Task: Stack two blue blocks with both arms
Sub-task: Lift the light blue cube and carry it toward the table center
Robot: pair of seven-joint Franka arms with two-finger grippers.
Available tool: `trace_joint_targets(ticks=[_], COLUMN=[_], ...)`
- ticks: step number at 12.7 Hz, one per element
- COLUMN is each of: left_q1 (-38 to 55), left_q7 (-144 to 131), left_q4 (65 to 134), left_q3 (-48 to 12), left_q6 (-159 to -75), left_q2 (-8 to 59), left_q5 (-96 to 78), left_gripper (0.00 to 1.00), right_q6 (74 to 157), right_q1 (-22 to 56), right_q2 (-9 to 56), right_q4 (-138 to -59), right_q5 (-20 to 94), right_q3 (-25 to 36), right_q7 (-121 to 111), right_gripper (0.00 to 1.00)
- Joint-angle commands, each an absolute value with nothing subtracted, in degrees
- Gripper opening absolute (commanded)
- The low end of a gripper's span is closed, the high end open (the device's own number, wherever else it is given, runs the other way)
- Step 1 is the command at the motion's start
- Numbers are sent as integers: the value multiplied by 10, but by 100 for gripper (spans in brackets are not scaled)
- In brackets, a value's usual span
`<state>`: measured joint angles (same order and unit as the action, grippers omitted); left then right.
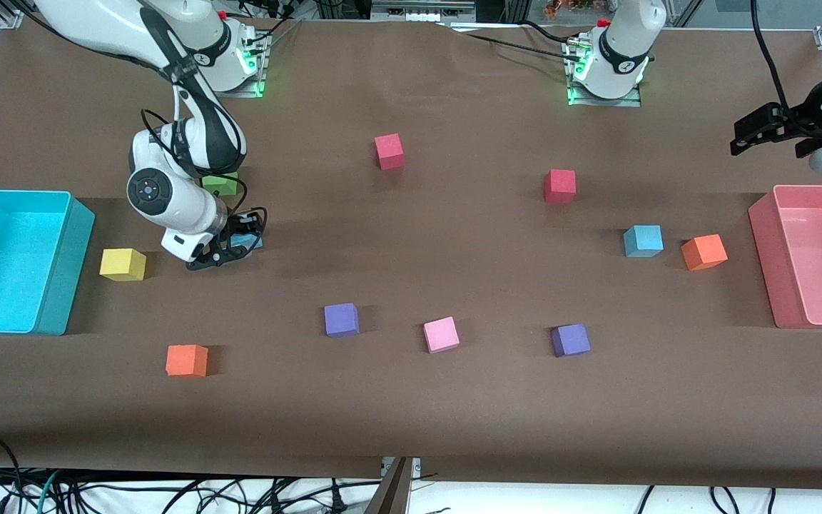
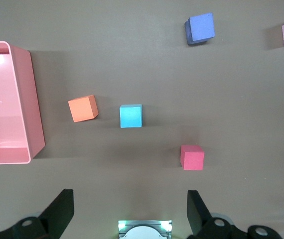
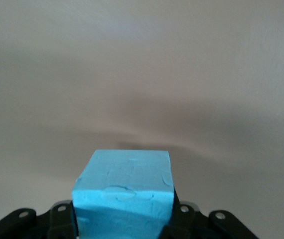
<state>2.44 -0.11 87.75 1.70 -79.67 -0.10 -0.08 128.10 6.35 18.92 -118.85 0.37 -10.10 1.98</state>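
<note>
Beside yellow cube (image 1: 123, 264) | right gripper (image 1: 229, 251) clamps blue block (image 3: 124, 196) | left gripper (image 2: 129, 211) waits agape, empty | advise vertical lift.

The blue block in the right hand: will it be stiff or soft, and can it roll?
The blue block shows dents on its face, so it is probably soft, light foam. Its flat sides make rolling unlikely. The right hand may squeeze it slightly.

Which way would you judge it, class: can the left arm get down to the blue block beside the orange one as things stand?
Probably yes. The left gripper hangs open above the table, and the blue block sits apart from the orange block, nothing over it.
</note>
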Motion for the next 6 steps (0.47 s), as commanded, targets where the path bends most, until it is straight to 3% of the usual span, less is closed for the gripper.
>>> trace_joint_targets(ticks=[1,3,6], left_q1=[28,28,28], left_q7=[4,4,4], left_q4=[859,859,859], left_q3=[18,18,18], left_q6=[-783,-783,-783], left_q2=[8,8,8], left_q5=[13,13,13], left_gripper=[100,100,100], right_q6=[1197,1190,1178], right_q1=[136,193,289], right_q2=[206,260,394], right_q4=[-1088,-1008,-829], right_q5=[11,32,34], right_q3=[-99,-99,-99], right_q7=[127,214,353], right_gripper=[23,23,23])
